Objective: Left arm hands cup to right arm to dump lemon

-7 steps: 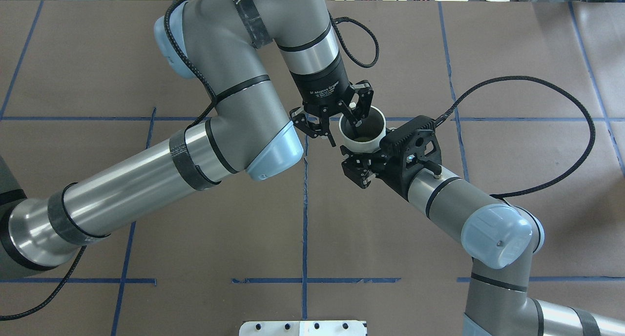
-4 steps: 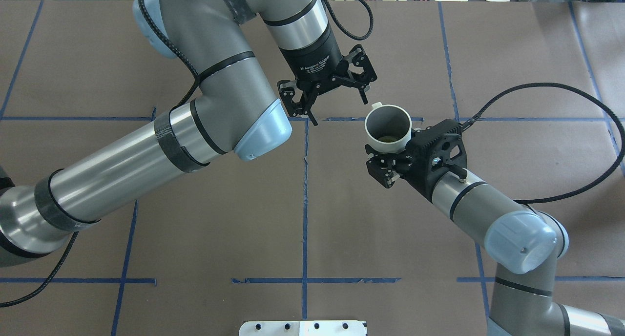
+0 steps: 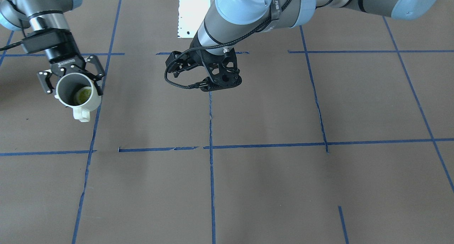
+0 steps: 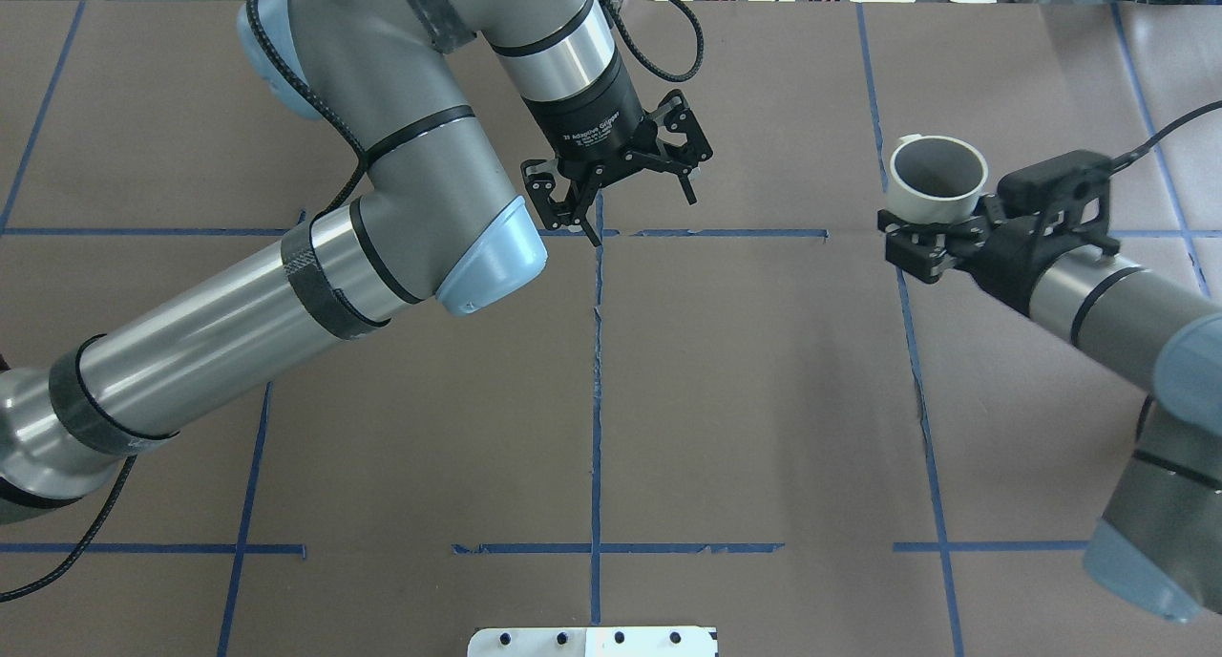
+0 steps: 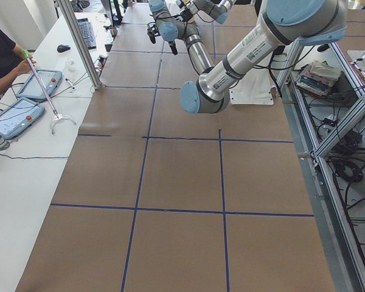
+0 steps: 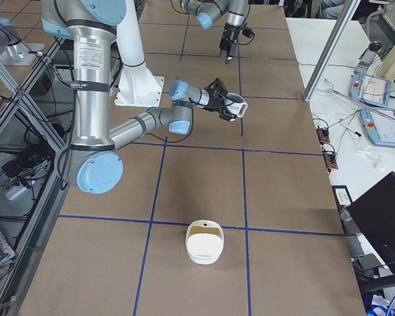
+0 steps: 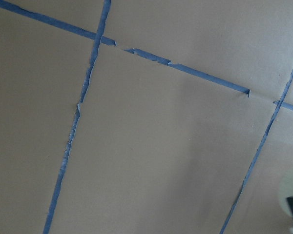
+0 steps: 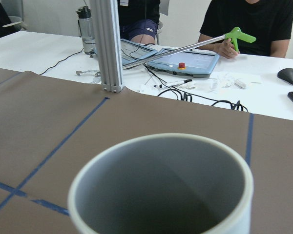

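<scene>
Right gripper (image 3: 75,89): fingers (image 3: 45,84) clamped on the cup (image 4: 938,175), one on each side of its wall just under the rim. The cup is mouth-up, tipped a little, and by the side view it is held off the table (image 4: 745,399). Its handle (image 3: 81,114) is on the side away from the robot.

Lemon (image 3: 83,94): inside the cup, low down, between the two fingers. It shows only in the front-facing view. The overhead and right wrist views give just the grey inner wall.

The cup and right gripper are over the robot's right part of the table, beside a blue tape line (image 4: 902,285).

Left gripper (image 4: 644,220): fingers spread wide apart, holding nothing. It hangs over the tape crossing near the table's middle, well apart from the cup.

Writing:
- The left gripper's black body carries white print that reads roughly "2F Adaptive Gripper". The smaller line beneath is too small to read.
- The printed strip on the left arm (image 5: 243,48) is illegible.

Further out:
- A white mounting plate (image 4: 592,641) lies at the robot's edge of the table.
- A white rounded container (image 6: 204,242) sits on the table toward the robot's right end, well apart from both grippers.
- Beyond the table is an aluminium post (image 8: 107,44), then a white desk.
- On the desk is a pale blue pendant with a red button (image 8: 181,65), a mouse (image 8: 289,75) and a bottle (image 8: 85,24).
- An operator in black (image 8: 249,19) holds a green-headed grabber (image 8: 239,35).
</scene>
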Tool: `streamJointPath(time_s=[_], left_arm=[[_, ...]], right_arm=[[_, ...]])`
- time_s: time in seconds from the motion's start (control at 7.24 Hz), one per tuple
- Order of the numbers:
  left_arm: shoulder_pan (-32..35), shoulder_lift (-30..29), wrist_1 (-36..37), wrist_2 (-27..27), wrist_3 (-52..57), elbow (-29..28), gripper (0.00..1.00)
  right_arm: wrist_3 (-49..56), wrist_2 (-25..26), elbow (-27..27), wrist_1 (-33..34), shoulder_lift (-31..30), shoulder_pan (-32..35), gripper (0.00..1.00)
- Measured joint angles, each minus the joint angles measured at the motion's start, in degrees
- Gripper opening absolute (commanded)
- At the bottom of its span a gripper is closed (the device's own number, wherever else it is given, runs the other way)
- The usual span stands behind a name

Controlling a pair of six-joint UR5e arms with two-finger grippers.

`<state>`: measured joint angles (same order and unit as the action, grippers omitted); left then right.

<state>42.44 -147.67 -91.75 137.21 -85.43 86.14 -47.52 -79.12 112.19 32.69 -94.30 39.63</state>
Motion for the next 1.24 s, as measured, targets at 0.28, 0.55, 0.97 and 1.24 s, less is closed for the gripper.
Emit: streamJointPath(time_s=[0.28, 0.55, 0.97, 1.24], left_arm=[[-0.1, 0.3, 0.0, 0.0, 0.0, 0.1, 1.00], [0.0, 0.6, 0.0, -0.1, 0.1, 0.1, 1.00], [-0.1, 0.8, 0.0, -1.0, 0.0, 0.4, 1.00], [-0.1, 0.8, 0.0, -1.6, 0.0, 0.7, 1.00]], right_arm=[[-2.8, -8.2, -1.8, -6.9, -6.2, 9.3, 0.31], [-4.2, -16.6, -8.4, -18.9, -11.6, 18.2, 0.30], [-14.4, -28.8, -20.7, -35.8, -15.2, 31.1, 0.30], [-28.9, -30.3, -28.1, -47.6, -16.8, 34.3, 0.29]])
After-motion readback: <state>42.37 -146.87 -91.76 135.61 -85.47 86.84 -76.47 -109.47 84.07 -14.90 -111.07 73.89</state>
